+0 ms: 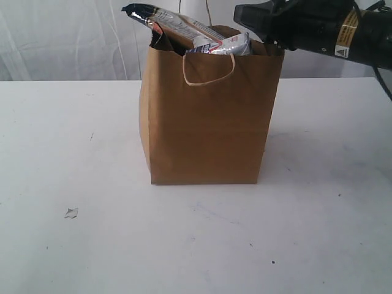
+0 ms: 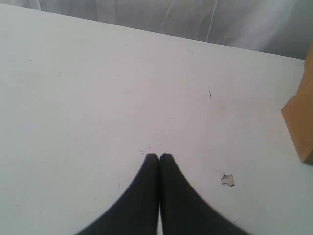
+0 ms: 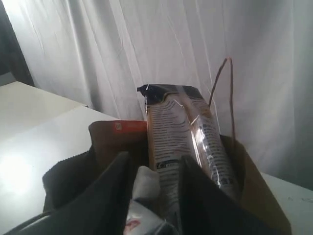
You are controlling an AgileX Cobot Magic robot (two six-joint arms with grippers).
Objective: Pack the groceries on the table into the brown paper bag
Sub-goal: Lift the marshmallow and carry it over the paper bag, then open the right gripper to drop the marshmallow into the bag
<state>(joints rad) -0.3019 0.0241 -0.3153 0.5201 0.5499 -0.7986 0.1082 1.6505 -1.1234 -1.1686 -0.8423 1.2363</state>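
Note:
The brown paper bag (image 1: 208, 116) stands upright on the table (image 1: 73, 135), its near handle hanging over the front. A long dark-topped packet (image 1: 171, 21) (image 3: 181, 132) leans out of its mouth. Beside it sit a brown-orange pouch (image 3: 117, 134) and a white packet (image 1: 229, 44) (image 3: 145, 188). My right gripper (image 1: 245, 13) (image 3: 155, 157) hovers over the bag's mouth, its jaws part open above the white packet. My left gripper (image 2: 159, 155) is shut and empty, high over bare tabletop; a corner of the bag (image 2: 298, 127) shows beside it.
A small torn scrap (image 1: 71, 212) (image 2: 227, 180) lies on the table left of the bag. A white curtain (image 1: 61, 37) hangs behind the table. The bag's far handle (image 3: 222, 93) stands up behind the packet.

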